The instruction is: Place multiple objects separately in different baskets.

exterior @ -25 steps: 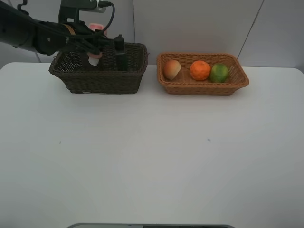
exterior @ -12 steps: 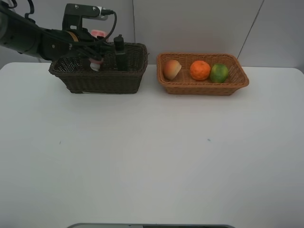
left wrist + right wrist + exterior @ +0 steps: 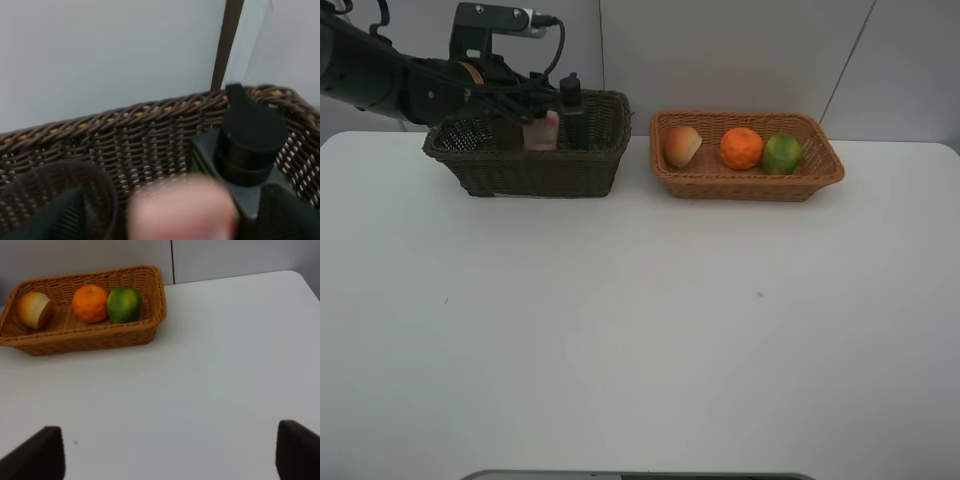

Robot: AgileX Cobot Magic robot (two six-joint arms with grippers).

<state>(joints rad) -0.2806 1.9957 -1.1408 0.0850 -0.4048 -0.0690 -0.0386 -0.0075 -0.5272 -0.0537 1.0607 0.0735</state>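
My left gripper [image 3: 525, 112] hangs over the deep dark brown basket [image 3: 530, 170] at the back left. Its fingers [image 3: 55, 217] stand wide apart and open. The pink tube [image 3: 542, 130] sits loose inside that basket, a blur [image 3: 182, 210] between the fingers in the left wrist view. Beside the tube stands the dark green pump bottle [image 3: 570, 105] [image 3: 250, 145]. The light tan basket [image 3: 750, 185] holds a red-orange fruit [image 3: 682, 146], an orange [image 3: 741, 147] and a green citrus [image 3: 781, 153]. My right gripper [image 3: 172, 455] is open over the table, holding nothing.
The white table [image 3: 640, 330] stretches in front of both baskets. A grey wall rises just behind them. The tan basket [image 3: 85, 342] lies ahead of my right gripper, in the right wrist view.
My left gripper has opened and let go of the pink tube, which dropped into the dark basket next to the pump bottle. The right arm has not moved.
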